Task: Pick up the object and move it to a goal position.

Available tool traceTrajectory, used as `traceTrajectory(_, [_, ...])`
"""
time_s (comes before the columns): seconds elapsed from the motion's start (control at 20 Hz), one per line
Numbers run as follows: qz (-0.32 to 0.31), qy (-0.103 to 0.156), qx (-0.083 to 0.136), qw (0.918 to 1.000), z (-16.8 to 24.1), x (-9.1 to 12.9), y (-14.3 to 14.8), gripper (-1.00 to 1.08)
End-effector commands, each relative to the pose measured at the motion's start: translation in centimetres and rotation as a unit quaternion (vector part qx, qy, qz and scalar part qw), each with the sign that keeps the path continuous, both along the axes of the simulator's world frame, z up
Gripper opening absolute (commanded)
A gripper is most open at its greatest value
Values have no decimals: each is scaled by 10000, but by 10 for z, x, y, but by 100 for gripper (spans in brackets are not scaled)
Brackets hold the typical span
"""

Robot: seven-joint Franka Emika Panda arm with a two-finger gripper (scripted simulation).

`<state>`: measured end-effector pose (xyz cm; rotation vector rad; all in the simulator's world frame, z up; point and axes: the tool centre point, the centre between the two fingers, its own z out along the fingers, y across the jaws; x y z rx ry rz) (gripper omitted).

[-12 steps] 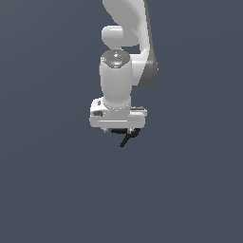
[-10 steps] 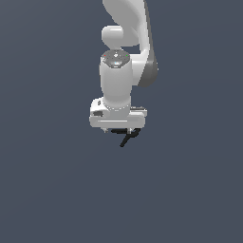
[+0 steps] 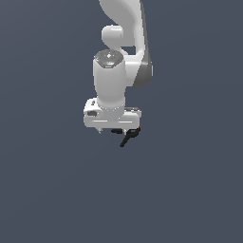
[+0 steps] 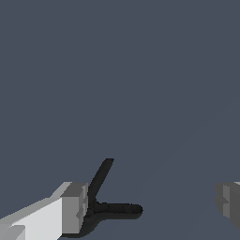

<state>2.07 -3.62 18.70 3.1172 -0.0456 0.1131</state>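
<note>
My arm hangs straight down over the small black clamp-like tool.

My white arm (image 3: 114, 80) drops near-vertically, wrist pointing down at the plain grey-blue floor (image 3: 52, 190). My gripper (image 4: 150, 204) is spread wide, grasping nothing. In the wrist view, the small black clamp-like tool with two splayed handles (image 4: 105, 199) lies right beside one grey fingertip (image 4: 75, 206), well apart from the other. From the exterior view, the tool (image 3: 128, 137) pokes out just beneath my hand, a red speck at its end.
</note>
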Motion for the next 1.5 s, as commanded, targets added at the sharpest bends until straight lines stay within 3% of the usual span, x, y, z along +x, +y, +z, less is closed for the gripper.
traceTrajectory(0.0, [-9, -5, -9, 10000, 0, 0, -2, 100])
traceTrajectory(0.45, [-51, -1, 1, 10000, -1, -1, 0, 100])
traceTrajectory(0.95, [-573, 29, 73, 9983, -15, -9, 11, 100])
traceTrajectory(1.45, [-1630, 95, 187, 9864, -42, -27, 30, 100])
